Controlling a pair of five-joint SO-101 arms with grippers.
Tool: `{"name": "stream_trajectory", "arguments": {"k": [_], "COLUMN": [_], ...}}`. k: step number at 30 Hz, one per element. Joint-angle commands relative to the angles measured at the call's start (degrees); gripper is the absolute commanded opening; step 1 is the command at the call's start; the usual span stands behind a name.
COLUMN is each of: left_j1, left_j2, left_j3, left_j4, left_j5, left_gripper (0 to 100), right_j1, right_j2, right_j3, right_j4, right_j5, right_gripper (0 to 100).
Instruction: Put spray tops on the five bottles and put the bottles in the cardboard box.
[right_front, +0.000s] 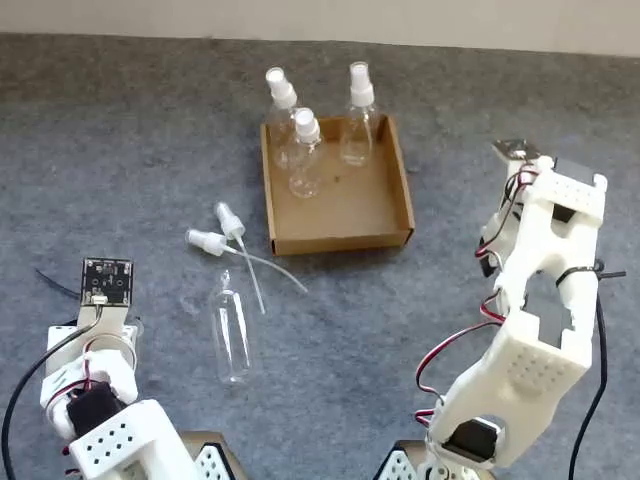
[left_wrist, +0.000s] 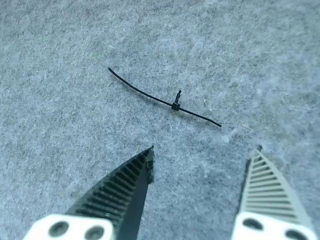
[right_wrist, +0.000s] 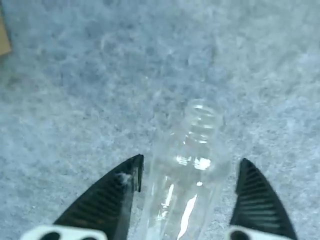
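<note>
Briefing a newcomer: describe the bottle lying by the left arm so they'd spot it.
Find the cardboard box. Off its near left corner lie two loose spray tops; the clear bottle lies just past their tubes. Unlike the three boxed bottles, it lies capless.

Grey table (right_front: 120, 130), cardboard box (right_front: 340, 240), lying bottle (right_front: 230, 335), spray tops (right_front: 207, 240)

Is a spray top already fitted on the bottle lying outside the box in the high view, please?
No, the lying bottle has a bare neck, and loose spray tops lie near it.
</note>
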Motion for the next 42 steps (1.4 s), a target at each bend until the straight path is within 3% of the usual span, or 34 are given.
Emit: {"name": "stream_trajectory", "arguments": {"k": [1, 11, 17, 24, 32, 34, 39, 42], "left_j1": [0.92, 0.84, 0.92, 0.75, 1.27, 4.00, 13.85, 19.03], "left_j2": [-0.31, -0.31, -0.31, -0.31, -0.31, 0.13, 0.31, 1.54], "left_j3": [1.45, 1.45, 1.45, 1.45, 1.19, -0.84, -14.99, -21.67], "left_j4": [0.26, 0.70, 1.93, 1.93, 1.85, 3.43, 16.00, 16.97], "left_j5": [-0.18, -0.09, -0.18, -0.18, 0.09, 0.44, 8.88, 12.13], "left_gripper": [27, 27, 27, 27, 27, 27, 27, 27], "right_j1": [-0.04, -0.13, -0.13, -0.04, 0.04, -0.13, -0.40, -0.66], "right_j2": [-2.95, -2.95, -3.03, -3.03, -3.65, -4.70, -13.23, -20.62], "right_j3": [-0.22, 5.85, 9.36, 9.36, 7.69, 4.70, 3.21, 8.40], "right_j4": [-1.54, -5.32, -6.02, -6.02, -3.12, -1.63, -3.21, -4.53], "right_j5": [0.35, 0.35, 0.44, 0.53, 0.18, 0.18, -3.34, -3.43], "right_gripper": [17.5, 9.7, 19.5, 19.4, 0.1, 0.5, 0.5, 0.5]}}
